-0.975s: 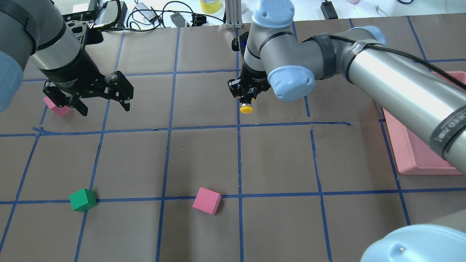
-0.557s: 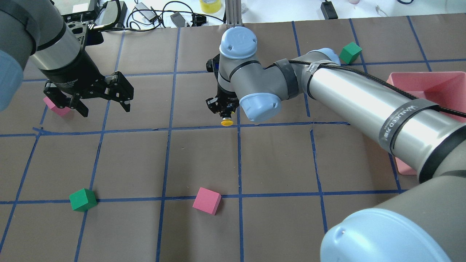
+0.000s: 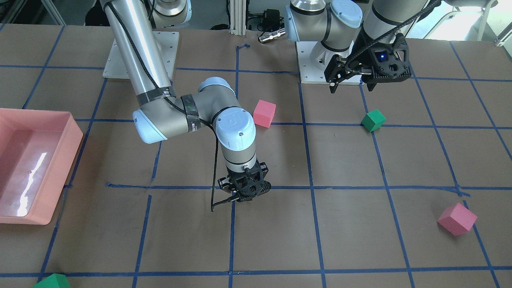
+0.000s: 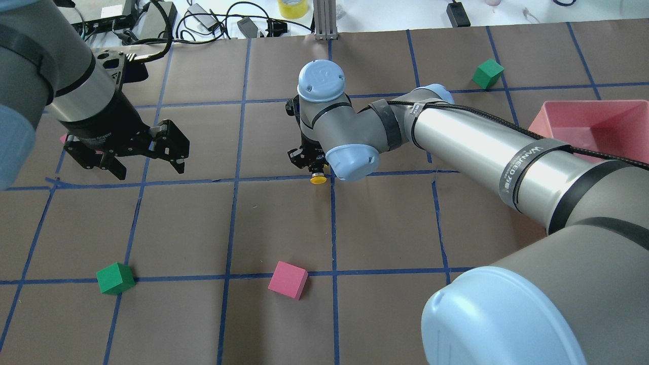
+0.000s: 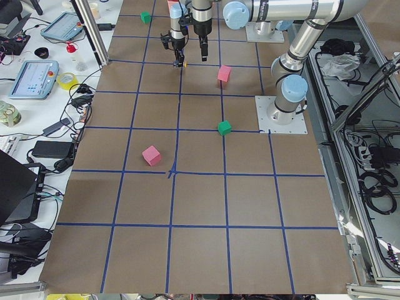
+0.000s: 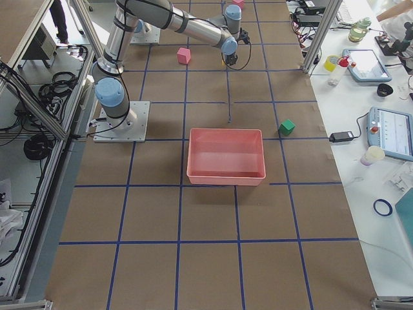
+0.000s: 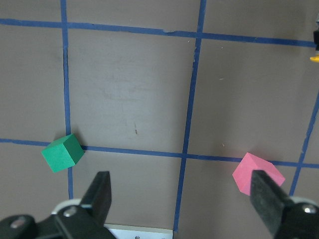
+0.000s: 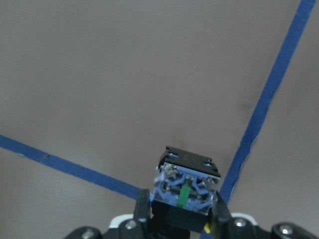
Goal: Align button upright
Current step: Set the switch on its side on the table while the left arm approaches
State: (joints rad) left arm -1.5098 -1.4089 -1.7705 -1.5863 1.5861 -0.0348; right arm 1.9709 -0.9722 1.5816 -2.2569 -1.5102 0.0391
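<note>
Pink bin (image 4: 588, 124) sits on the table (image 4: 385, 228) at the robot's right w/ only light glare on its floor. L gripper (image 4: 149, 166) hangs over the left side, jaws wide apart, and R gripper (image 4: 315, 170) points down mid-table, jaws clamped on the button (image 4: 318, 178). Well apart from it lie a green cube (image 4: 115, 278), a pink cube (image 4: 288, 280) and a second green cube (image 4: 488, 73). The button is at a crossing of blue tape lines (image 4: 263, 178), yellow cap sideways toward the robot, black body betw. the fingers, silvery base facing the wrist cam; can't tell if the button touches down.
</note>
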